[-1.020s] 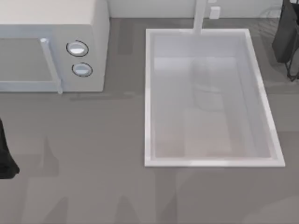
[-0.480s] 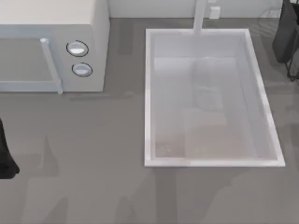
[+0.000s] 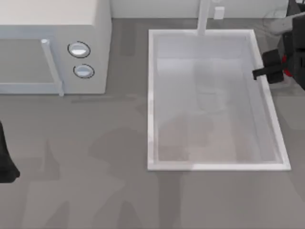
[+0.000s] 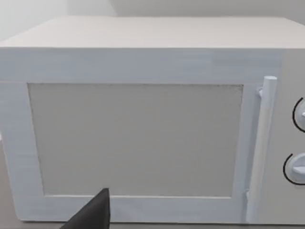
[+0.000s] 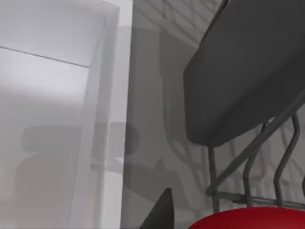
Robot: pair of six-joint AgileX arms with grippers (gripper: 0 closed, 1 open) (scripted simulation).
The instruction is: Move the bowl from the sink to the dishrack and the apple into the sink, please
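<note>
The sink [image 3: 151,100] is a white basin with nothing in it, its faucet [image 3: 204,16] at the far end. My right gripper [image 3: 284,72] hovers just off the sink's right rim [image 5: 114,119], shut on the red apple [image 3: 287,72]. In the right wrist view the apple [image 5: 243,219] sits close under the camera beside one dark fingertip [image 5: 162,214]. Wires of the dishrack [image 5: 252,162] stand right behind it. The bowl is out of view. My left arm [image 3: 5,162] is parked at the table's left edge.
A white microwave [image 3: 52,47] with two round knobs fills the far left; in the left wrist view its door [image 4: 133,138] is closed. A dark grey slab [image 5: 248,71] leans over the dishrack wires. Grey counter lies in front of the sink.
My right arm has come from the far right corner toward the sink's right rim, and a bit of red now shows at its gripper. The left arm has not moved.
</note>
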